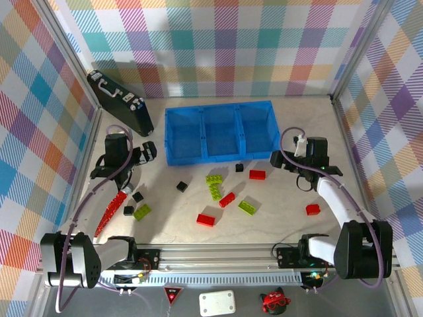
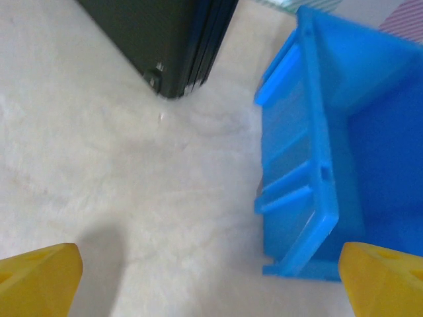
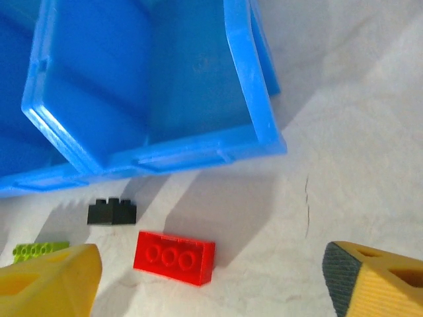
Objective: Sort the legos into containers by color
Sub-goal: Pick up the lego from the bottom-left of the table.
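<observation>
The blue three-compartment bin [image 1: 170, 135] sits at the table's middle back, and all three compartments look empty. Red, lime green and black legos lie scattered in front of it, among them a red brick [image 1: 257, 174] and a black one [image 1: 239, 168]. My right gripper [image 1: 277, 159] hangs open by the bin's right front corner [image 3: 264, 142]. Below it, between its yellow fingers, lie the red brick [image 3: 174, 257] and the black brick [image 3: 112, 211], with a green one [image 3: 39, 249] at the left. My left gripper [image 2: 211, 281] is open over bare table beside the bin's left end [image 2: 310, 172].
A black briefcase [image 1: 120, 102] leans at the back left, its corner [image 2: 172, 46] close ahead of my left gripper. Two black bricks [image 1: 137, 197] and a green brick [image 1: 141, 212] lie near the left arm. A lone red brick [image 1: 312, 209] lies by the right arm.
</observation>
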Motion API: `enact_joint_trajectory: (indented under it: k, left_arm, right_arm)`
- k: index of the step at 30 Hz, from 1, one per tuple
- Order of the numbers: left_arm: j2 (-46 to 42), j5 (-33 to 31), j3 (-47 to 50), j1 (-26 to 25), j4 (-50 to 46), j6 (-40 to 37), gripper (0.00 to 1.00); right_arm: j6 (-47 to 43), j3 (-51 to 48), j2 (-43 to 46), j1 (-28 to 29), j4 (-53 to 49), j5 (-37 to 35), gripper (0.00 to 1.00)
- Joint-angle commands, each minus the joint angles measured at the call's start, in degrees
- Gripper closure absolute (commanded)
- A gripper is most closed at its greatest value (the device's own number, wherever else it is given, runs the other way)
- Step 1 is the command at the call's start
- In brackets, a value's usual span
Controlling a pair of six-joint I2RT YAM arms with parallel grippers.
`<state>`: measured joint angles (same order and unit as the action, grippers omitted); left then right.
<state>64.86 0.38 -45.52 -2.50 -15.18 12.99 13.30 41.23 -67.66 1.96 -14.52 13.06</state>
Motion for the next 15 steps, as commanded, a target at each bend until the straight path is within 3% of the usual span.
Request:
enact_joint_trajectory:
  k: [1,6,15]
  left_arm:
    - [0.2,0.6,-2.9,-0.3,-13.8,3.7,0.01]
    - [-0.2,3.2,-4.0,-0.4,-19.2,7.2,0.03]
    - [0.3,-0.2,-4.6,-0.4,-31.2,12.3,0.10]
  right_arm:
    - [2.7,4.5,-0.1,0.5,-11.5,1.3,0.16]
    - [2.8,6.7,-1.8,1.4,-15.9,4.1,0.21]
    - [2.3,7.1,-2.9,2.1,-16.9,5.9,0.20]
